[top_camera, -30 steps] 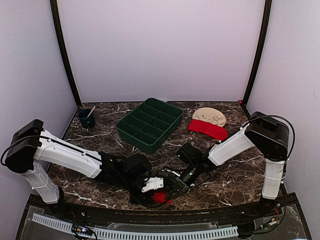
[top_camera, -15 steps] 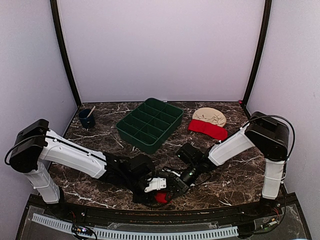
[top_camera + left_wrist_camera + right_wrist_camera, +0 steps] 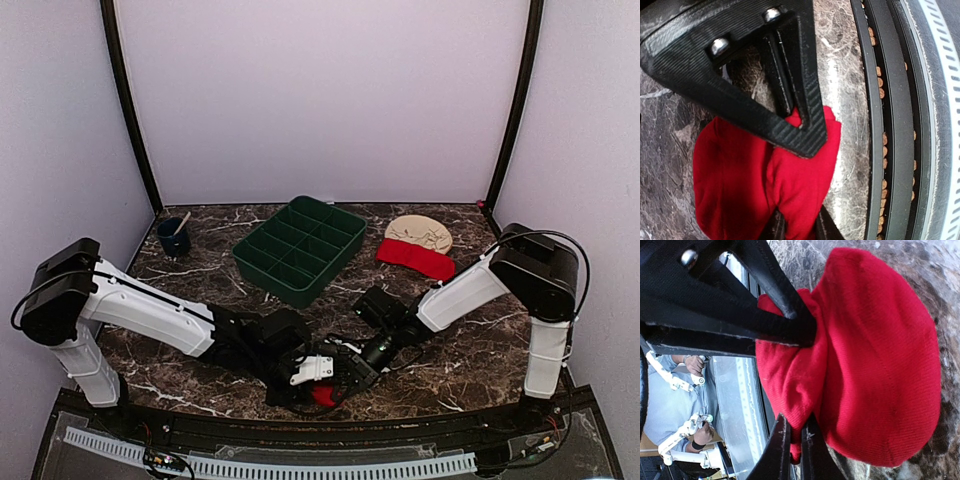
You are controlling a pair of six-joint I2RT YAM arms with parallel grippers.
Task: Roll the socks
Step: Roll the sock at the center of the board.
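A bundled red sock [image 3: 322, 395] lies at the table's front edge between both arms. In the left wrist view the bundle [image 3: 740, 180] fills the lower frame, and my left gripper [image 3: 799, 210] is shut on a fold of its right side. In the right wrist view the same sock [image 3: 880, 365] bulges to the right, and my right gripper [image 3: 796, 417] pinches a narrow fold of its cuff end. From above, the left gripper [image 3: 303, 385] and right gripper [image 3: 343, 383] meet over the bundle. A second red sock [image 3: 415, 259] lies flat at the back right.
A green compartment tray [image 3: 290, 290] sits at the middle back. A dark blue cup [image 3: 173, 237] with a stick in it stands back left. A beige cloth item [image 3: 420, 232] touches the flat sock. The black front rail [image 3: 890, 125] runs right beside the bundle.
The left gripper's fingers have closed onto the sock fold, and the left arm has shifted slightly right. The right arm and its grip have not moved.
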